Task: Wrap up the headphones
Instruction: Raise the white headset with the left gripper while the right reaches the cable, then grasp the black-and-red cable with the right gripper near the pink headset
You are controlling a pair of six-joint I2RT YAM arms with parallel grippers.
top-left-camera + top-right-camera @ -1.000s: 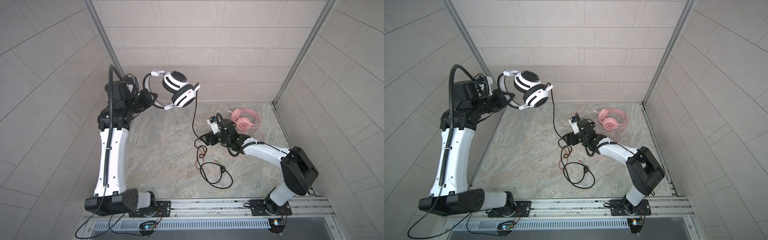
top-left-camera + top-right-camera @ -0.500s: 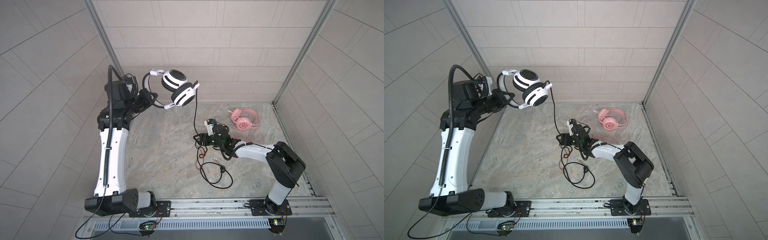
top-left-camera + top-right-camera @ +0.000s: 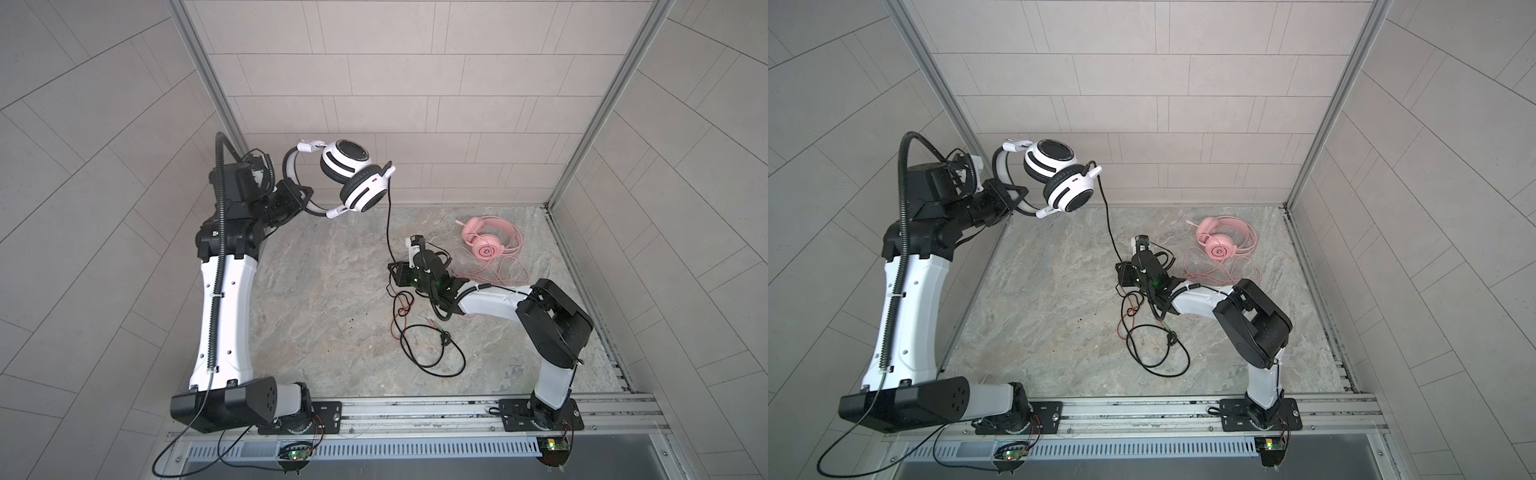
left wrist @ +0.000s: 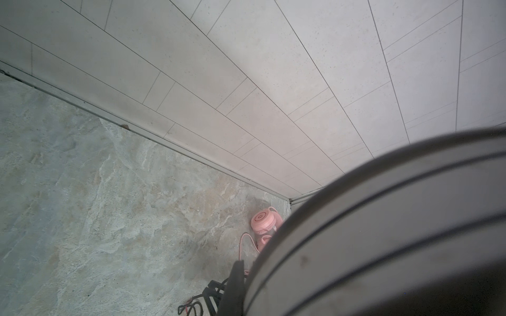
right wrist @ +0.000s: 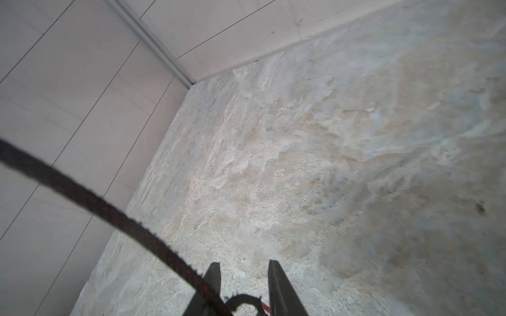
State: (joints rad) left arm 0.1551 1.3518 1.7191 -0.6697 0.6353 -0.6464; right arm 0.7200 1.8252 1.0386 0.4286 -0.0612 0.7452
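The white-and-black wire-band headphones (image 3: 353, 178) hang above the marbled tabletop's (image 3: 324, 299) far-left corner, their headband clamped in the closed left fingers (image 3: 300, 193). Only the right wrist view shows the right fingers (image 5: 276, 284) standing apart, with the braided black-and-red cable (image 5: 82, 197) crossing one and dropping between them, unpinched. The all-pink headset (image 3: 486, 245) lies far right. Since a second ago, the right fingers have shifted left to the hanging cable.

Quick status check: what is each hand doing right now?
Left hand: closed, holding the white-and-black headphones by the headband, up in the air.
Right hand: open, with the black cable in the gap, not clamped.
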